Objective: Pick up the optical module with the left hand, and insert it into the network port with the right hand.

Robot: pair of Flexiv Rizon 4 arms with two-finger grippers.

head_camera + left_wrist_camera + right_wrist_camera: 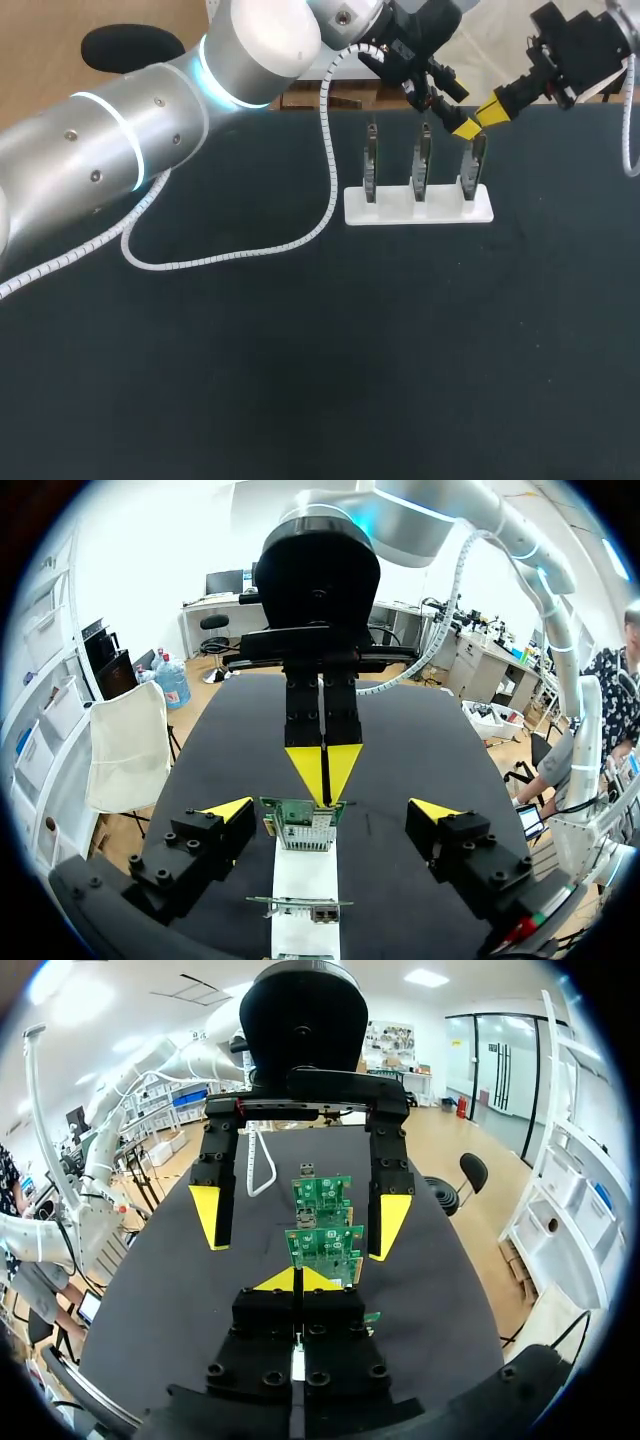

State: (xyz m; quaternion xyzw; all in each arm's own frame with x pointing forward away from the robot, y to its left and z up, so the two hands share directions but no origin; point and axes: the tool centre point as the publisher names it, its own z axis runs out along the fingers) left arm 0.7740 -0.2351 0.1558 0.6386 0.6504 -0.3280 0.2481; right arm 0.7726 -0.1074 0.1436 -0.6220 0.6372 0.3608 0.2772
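At the bench's far side, left jaws stand wide apart astride the white rack; right jaws, pressed together, hover just over its end board.

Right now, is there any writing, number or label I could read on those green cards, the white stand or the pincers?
No text here can be read.
The green cards carry only tiny marks, too small to make out.
The white stand, the left pincer and the right pincer show no print at all.
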